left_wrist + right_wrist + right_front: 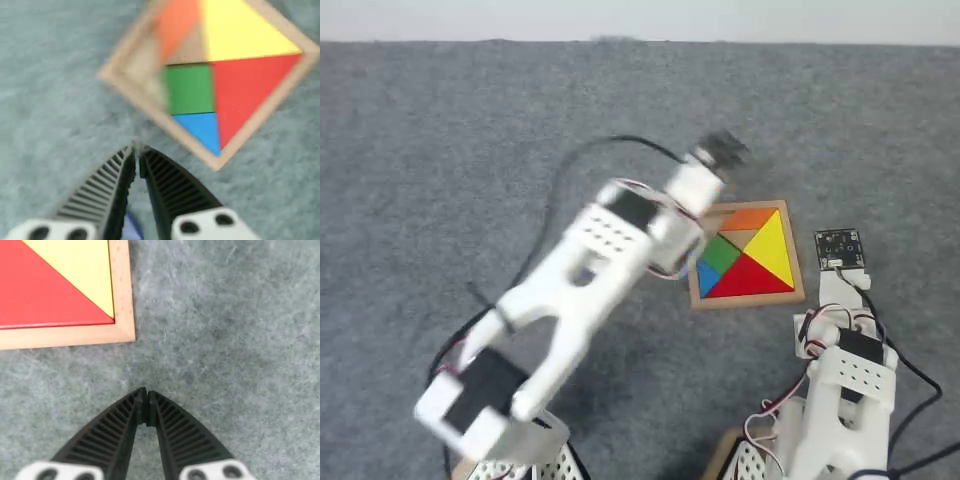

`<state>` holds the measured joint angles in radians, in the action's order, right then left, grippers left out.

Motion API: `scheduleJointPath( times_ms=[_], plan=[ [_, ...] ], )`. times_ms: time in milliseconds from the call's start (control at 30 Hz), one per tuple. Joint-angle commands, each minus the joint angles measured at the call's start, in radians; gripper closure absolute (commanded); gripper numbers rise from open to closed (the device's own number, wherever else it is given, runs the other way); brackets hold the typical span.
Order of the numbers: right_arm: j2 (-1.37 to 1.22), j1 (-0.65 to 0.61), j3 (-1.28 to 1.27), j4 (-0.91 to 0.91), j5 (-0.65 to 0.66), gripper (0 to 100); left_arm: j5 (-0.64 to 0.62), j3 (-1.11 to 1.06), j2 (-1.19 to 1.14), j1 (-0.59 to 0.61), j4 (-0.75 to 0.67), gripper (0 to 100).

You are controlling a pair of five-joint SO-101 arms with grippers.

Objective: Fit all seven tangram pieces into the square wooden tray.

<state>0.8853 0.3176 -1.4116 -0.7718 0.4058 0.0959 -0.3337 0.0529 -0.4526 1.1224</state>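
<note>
Left pincer (pixel 136 150), closed, hangs near the square wooden tray (pixel 748 298); right pincer (pixel 146 392), closed, lies just off the tray's corner.

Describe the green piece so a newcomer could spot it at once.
On the grey mat lies the square wooden tray. Near its middle sits the green piece, bordered by the red triangle and the blue triangle. It alone is green and square, not triangular.

High overview; wrist close-ups sharing tray (pixel 122 290).
</note>
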Motion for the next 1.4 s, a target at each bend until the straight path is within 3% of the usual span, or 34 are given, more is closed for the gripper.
scheduleJointPath(
  times_ms=[0, 200, 333, 667, 1100, 1367],
  plan=[
    [0.028, 0.012, 0.005, 0.019, 0.012, 99.1, 0.026, -0.084, 0.149, 0.057, -0.034, 99],
    [0.028, 0.012, 0.005, 0.019, 0.012, 99.1, 0.025, -0.16, 0.086, 0.032, -0.275, 98],
    [0.028, 0.012, 0.005, 0.019, 0.011, 99.1, -0.064, -0.041, -0.1, 0.014, -0.33, 88],
    [0.028, 0.013, 0.005, 0.019, 0.011, 99.1, -0.169, 0.283, -0.508, 0.005, -0.221, 85],
    [0.028, 0.013, 0.005, 0.019, 0.011, 99.1, -0.155, 0.285, -0.516, -0.005, -0.043, 94],
    [0.028, 0.015, 0.005, 0.019, 0.011, 99.1, -0.032, 0.282, -0.508, 0.051, 0.046, 95]
  ],
)
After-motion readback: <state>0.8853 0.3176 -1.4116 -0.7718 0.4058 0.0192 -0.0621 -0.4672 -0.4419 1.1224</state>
